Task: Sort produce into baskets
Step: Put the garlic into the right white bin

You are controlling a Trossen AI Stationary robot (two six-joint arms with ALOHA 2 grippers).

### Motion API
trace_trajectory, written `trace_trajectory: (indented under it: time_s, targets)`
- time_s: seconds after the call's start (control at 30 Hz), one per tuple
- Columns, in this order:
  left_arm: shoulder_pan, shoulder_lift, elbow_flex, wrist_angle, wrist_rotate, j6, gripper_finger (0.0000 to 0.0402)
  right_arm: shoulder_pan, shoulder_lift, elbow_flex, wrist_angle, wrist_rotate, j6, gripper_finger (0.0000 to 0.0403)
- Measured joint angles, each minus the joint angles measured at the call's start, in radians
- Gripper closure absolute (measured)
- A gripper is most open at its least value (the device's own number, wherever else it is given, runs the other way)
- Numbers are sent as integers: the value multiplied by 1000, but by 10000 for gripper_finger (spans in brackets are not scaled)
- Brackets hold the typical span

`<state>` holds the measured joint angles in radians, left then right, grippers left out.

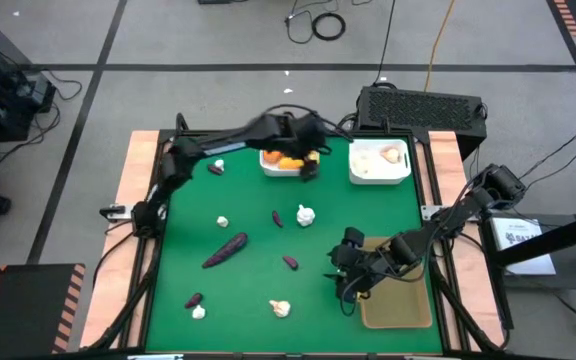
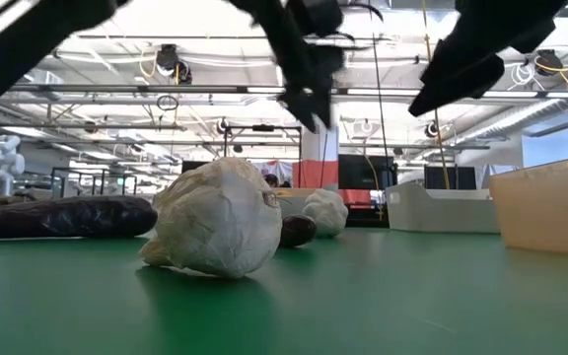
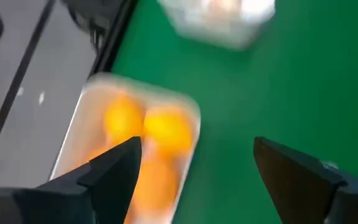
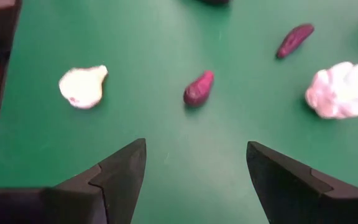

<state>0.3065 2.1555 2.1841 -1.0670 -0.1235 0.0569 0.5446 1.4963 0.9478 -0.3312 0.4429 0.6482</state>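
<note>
My left gripper (image 1: 310, 166) is open above the right end of a white bin (image 1: 268, 170) at the table's far side; the bin holds orange-yellow fruits (image 3: 148, 127). A second white bin (image 1: 380, 176) to its right holds garlic bulbs (image 1: 392, 154). My right gripper (image 1: 342, 272) is open and empty above the green mat, by the left edge of the tan tray (image 1: 403, 305). Loose on the mat lie garlic bulbs (image 4: 82, 86) (image 4: 342, 89), small purple pieces (image 4: 199, 88) (image 4: 295, 38) and a long purple piece (image 1: 226, 250).
More garlic bulbs (image 1: 218, 167) (image 1: 223, 221) (image 1: 199, 312) and a small purple piece (image 1: 194, 298) lie on the mat's left half. A black box with a grille (image 1: 423, 105) stands behind the far edge. There is free mat in the middle, between the pieces.
</note>
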Motion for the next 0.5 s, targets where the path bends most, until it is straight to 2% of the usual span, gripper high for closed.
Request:
trace_trajectory:
  time_s: [0.17, 0.27, 0.37, 0.5]
  targets:
    - [0, -127, 0, -324, -11, 11, 85, -7, 0, 0, 20, 50, -6, 135]
    - [0, -210, -1, -450, -15, 2, 85, -15, 1, 0, 23, 82, 1, 135]
    - [0, -311, -33, -466, -38, -25, 85, -24, 3, 0, 32, 114, 2, 135]
    - [0, -480, -135, -442, -70, -63, 85, -47, 3, 0, 45, 170, 1, 135]
